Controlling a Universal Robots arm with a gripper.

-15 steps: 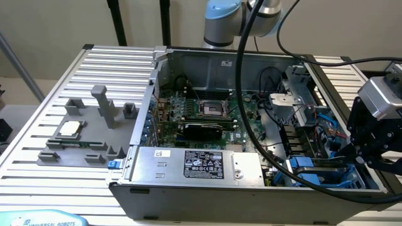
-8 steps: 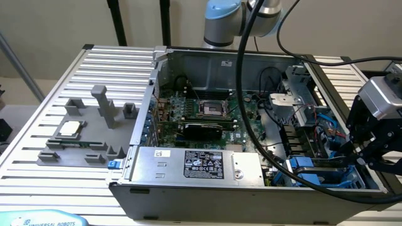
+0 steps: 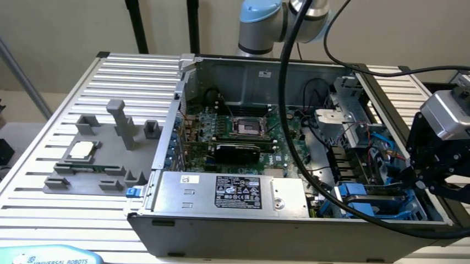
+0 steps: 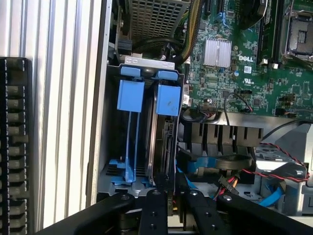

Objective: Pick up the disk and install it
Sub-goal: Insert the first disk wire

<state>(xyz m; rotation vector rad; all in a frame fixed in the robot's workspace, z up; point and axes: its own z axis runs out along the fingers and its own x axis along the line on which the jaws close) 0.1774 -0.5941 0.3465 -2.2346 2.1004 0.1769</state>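
Disk [image 4: 164, 142] perhaps touching barely-parted end effector [image 4: 172, 198]

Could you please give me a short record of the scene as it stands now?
case: open grey metal computer case, on a slatted aluminium table
disk: silver-grey metal hard drive in a blue plastic carrier, standing on edge in the case's drive bay
neighbour: second blue plastic carrier beside it
gripper: black gripper, at the hard drive's outer edge

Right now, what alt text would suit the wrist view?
The disk stands edge-on in a drive bay inside an open computer case, with the black gripper close by it. A green motherboard lies beside the bay.
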